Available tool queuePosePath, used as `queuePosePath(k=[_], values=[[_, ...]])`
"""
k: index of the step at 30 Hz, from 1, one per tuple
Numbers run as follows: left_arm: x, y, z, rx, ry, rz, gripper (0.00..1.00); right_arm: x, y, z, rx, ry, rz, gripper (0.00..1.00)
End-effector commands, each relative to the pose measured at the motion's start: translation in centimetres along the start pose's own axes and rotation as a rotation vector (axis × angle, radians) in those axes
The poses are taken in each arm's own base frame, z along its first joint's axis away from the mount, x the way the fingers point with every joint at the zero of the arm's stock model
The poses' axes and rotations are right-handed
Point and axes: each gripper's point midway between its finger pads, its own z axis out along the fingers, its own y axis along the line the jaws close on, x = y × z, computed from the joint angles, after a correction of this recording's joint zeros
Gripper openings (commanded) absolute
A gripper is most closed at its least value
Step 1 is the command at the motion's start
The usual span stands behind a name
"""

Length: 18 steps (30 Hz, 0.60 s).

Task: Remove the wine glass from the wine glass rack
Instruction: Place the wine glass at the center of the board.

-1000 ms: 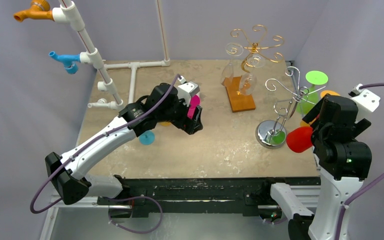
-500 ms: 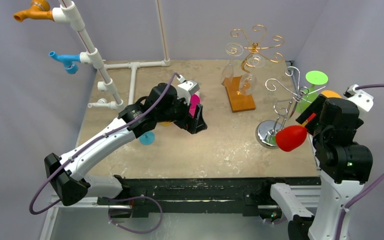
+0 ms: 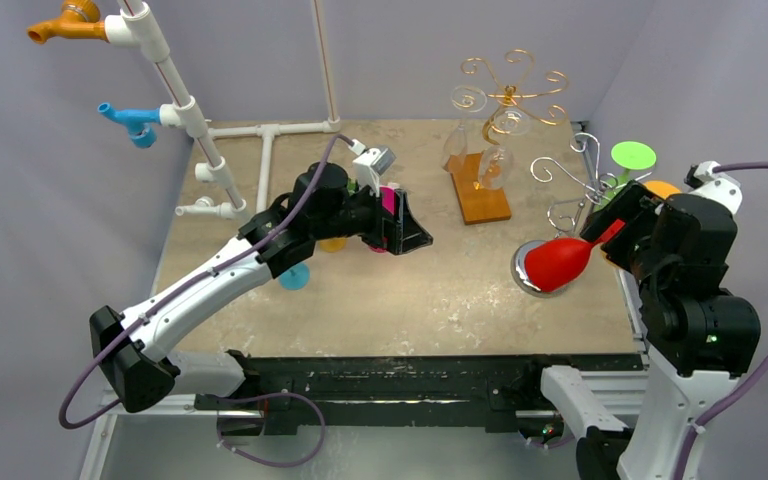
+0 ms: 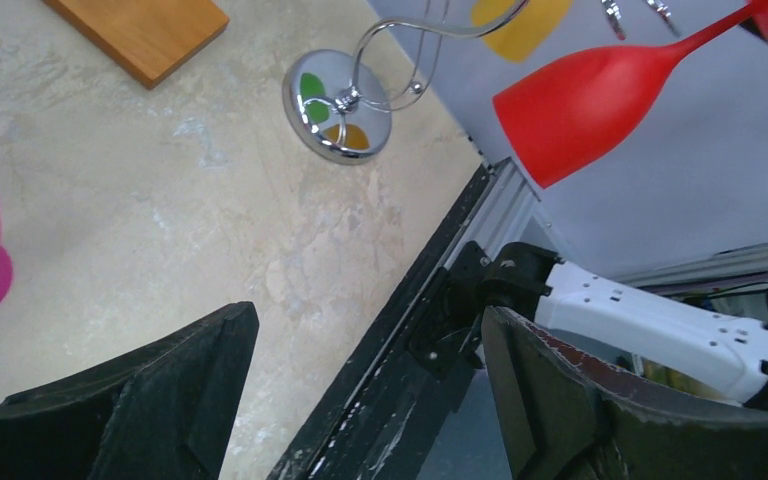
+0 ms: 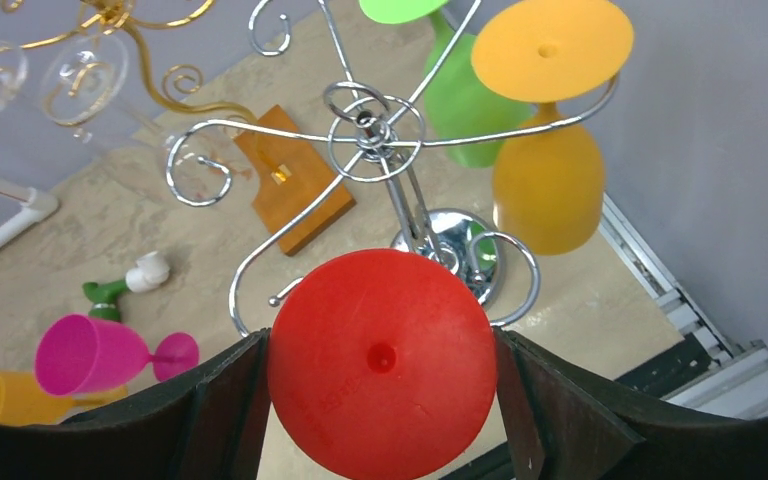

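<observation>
One desk [image 3: 410, 290] carries the chrome rack [image 5: 375, 135], where a green glass [image 5: 460, 95] and an orange glass [image 5: 545, 180] hang. The right end effector [image 3: 615, 225] is clamped on the foot of the red glass [image 3: 557, 262], which tilts in the air beside the rack, off its hooks. The left end effector [image 4: 370, 400] stands apart and empty, near a pink glass [image 5: 90, 352].
</observation>
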Motion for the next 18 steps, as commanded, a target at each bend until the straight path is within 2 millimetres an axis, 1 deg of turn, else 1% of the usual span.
queuePosePath(k=[1, 6, 13, 18], values=[[-2.7, -3.9, -0.1, 0.169, -0.109, -0.095, 0.88, -0.8, 2.7, -0.7, -0.131, 0.014, 0.024, 0.46], [-4.0, -6.0, 0.1, 0.290, -0.153, -0.185, 0.87, -1.0, 5.3, -1.0, -0.251, 0.044, 0.050, 0.46], [-4.0, -6.8, 0.3, 0.366, -0.162, -0.275, 0.84, -1.6, 9.0, -1.5, -0.423, 0.079, 0.106, 0.46], [-3.9, -7.5, 0.7, 0.437, -0.151, -0.337, 0.80, -2.4, 10.8, -1.9, -0.504, 0.083, 0.142, 0.46]])
